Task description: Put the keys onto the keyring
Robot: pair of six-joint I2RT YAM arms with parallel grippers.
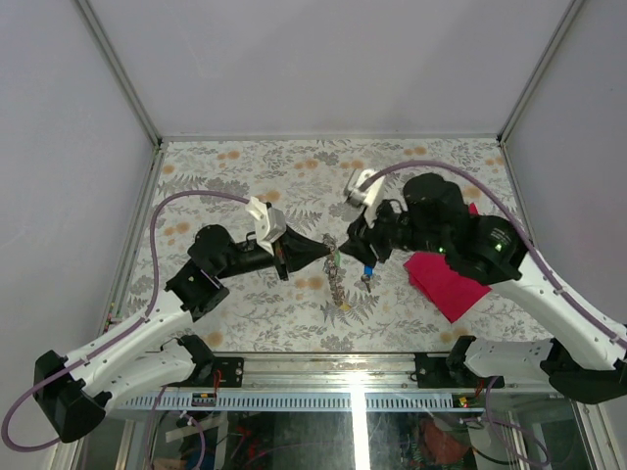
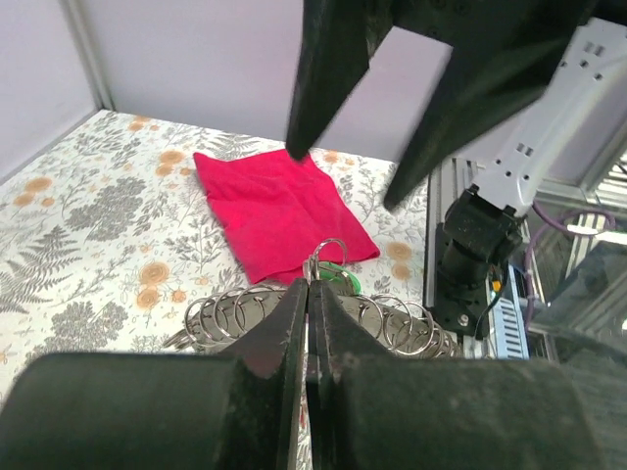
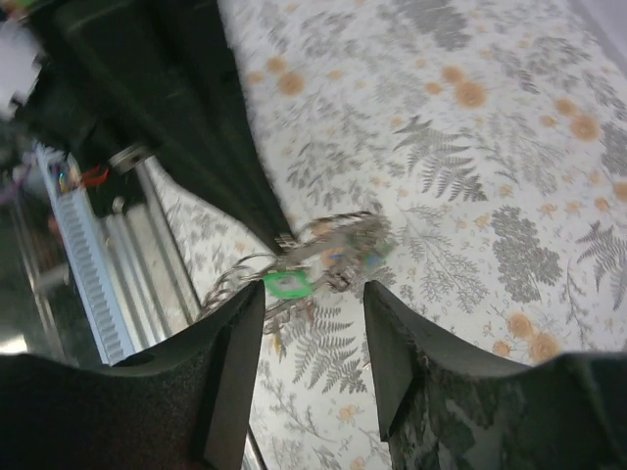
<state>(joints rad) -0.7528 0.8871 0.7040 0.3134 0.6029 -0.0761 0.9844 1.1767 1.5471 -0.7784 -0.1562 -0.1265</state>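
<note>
Closest to the lens, in the left wrist view: left gripper [image 2: 308, 292], both fingers pressed flat together and clamped on a thin loop of the keyring [image 2: 235, 313]. Just above the tips, one small loop standing upright. To both sides, a bunch of grey metal rings spread out low behind the fingers. Right behind that loop, the green-headed key [image 2: 340, 283], touching the rings.

Higher up in the same view, right gripper [image 2: 343, 176], fingers well apart, nothing between them, hanging over the keyring without touching it. From the right wrist: the same spread fingers, with the green head and a blurred clump of rings beyond them, at the tip of the left gripper.

From above: keyring stretched as a short chain from the left tips, around the middle of the table [image 1: 245, 166], a bit toward the near edge. Just below the right tips, blue-headed key [image 1: 367, 273], too small to tell whether touching anything. Red cloth [image 1: 446, 279] flat near the right edge, partly under the right arm, apart from the rings.
</note>
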